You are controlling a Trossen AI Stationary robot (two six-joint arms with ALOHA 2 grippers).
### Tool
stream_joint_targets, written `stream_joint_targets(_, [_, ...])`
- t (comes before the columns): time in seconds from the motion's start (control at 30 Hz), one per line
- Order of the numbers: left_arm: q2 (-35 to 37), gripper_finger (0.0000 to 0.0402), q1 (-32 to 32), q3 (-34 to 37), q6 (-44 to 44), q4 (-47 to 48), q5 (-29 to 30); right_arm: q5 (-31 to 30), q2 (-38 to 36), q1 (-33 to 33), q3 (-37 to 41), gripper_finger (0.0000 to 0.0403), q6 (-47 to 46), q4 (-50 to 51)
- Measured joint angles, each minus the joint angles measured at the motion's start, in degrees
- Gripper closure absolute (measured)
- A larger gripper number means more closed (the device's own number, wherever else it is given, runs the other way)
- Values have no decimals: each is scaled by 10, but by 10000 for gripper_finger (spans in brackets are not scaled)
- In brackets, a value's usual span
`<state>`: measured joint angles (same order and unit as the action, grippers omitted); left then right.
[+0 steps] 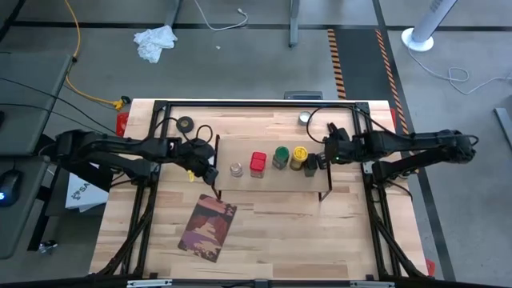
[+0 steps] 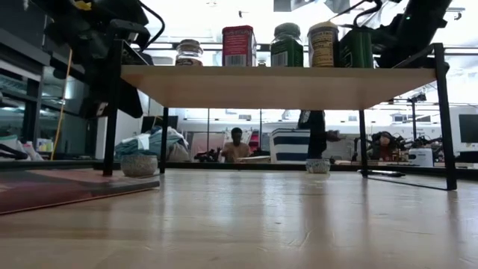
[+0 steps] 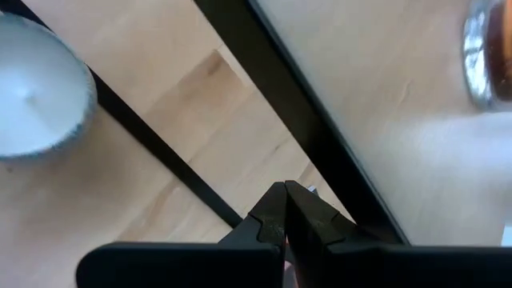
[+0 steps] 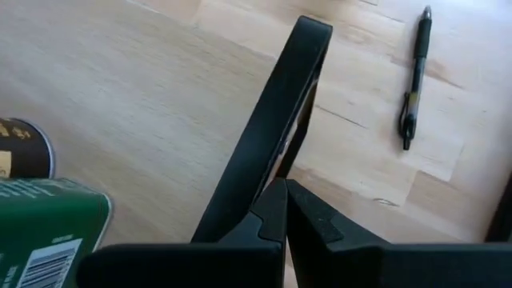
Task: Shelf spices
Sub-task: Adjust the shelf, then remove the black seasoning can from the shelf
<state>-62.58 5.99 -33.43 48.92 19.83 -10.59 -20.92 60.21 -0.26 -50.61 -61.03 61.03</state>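
Note:
The pale wood shelf [image 1: 272, 176] stands on black wire legs mid-table. On it, in a row from left to right, stand a clear glass jar [image 1: 236, 170], a red box [image 1: 258, 164], a green-topped jar [image 1: 281, 158], a yellow-topped jar [image 1: 299, 157] and a dark green tin [image 1: 312, 162]. All five stand upright on their bases, as the low view shows for the red box [image 2: 239, 46]. My left gripper [image 1: 210, 172] is shut at the shelf's left end, by the black frame [image 3: 320, 152]. My right gripper [image 1: 323, 158] is shut at the shelf's right end, beside the tin [image 4: 48, 232]. My left gripper's shut fingertips [image 3: 284, 196] stand close by the shelf's black left end frame; I cannot tell whether they touch it. My right gripper's shut fingertips [image 4: 280, 192] stand against the shelf's black right end frame [image 4: 280, 104]; I cannot tell whether they touch it.
A brown-and-maroon book [image 1: 208, 226] lies at the near left. A black tape roll [image 1: 186, 124] and a small round candle cup lie at the far side. A white bowl [image 3: 32, 88] and a pen [image 4: 416, 76] lie on the table near the shelf ends.

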Motion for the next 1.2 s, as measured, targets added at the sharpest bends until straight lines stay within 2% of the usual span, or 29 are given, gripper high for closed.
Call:
stream_joint_targets(0.4, [105, 401, 85, -1, -50, 28, 4, -17, -99, -35, -1, 403, 15, 101])
stream_joint_targets(0.6, [150, 396, 97, 1, -79, -54, 11, -19, -165, -36, -1, 403, 29, 78])
stream_joint_targets(0.7, [154, 376, 83, -23, -83, -113, 5, -19, -190, -36, -1, 403, 45, 55])
stream_joint_targets(0.77, [151, 356, 74, -48, -99, -120, 4, -20, -204, -36, -1, 402, 63, 38])
stream_joint_targets(0.9, [141, 310, 62, -100, -140, -82, 20, -22, -221, -36, -1, 390, 75, 28])
stream_joint_targets(1.03, [140, 280, 64, -130, -189, 29, 60, -20, -225, -36, -1, 373, 71, 30])
stream_joint_targets(1.1, [137, 272, 64, -129, -190, 31, 68, -16, -224, -36, -1, 368, 76, 30])
stream_joint_targets(1.2, [135, 264, 64, -131, -187, -24, 68, -16, -225, -36, 0, 363, 92, 29])
